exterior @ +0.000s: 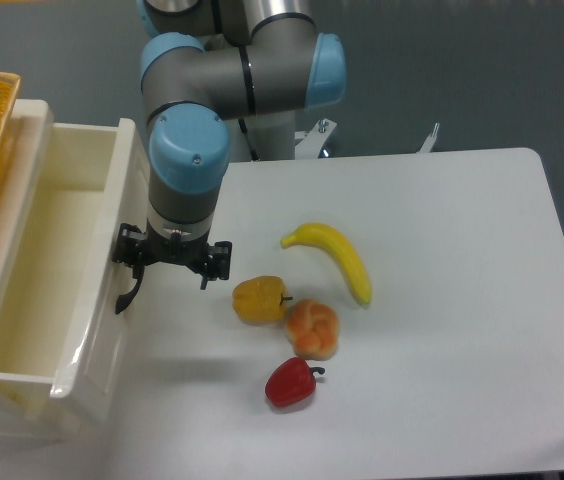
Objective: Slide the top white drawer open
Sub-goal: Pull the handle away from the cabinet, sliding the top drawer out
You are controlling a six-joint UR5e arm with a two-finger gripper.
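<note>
camera view: top white drawer, glossy cream, pulled well out; gripper at its black handle, jaws open; tabletop with food lies rightward

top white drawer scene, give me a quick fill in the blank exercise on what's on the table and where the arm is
1. The top white drawer is pulled ____, its inside showing.
2. The gripper is at the drawer's black ____.
3. The long yellow fruit on the table is a ____.
4. The red pepper lies nearest the table's ____ edge.

Missing words: open; handle; banana; front
</note>
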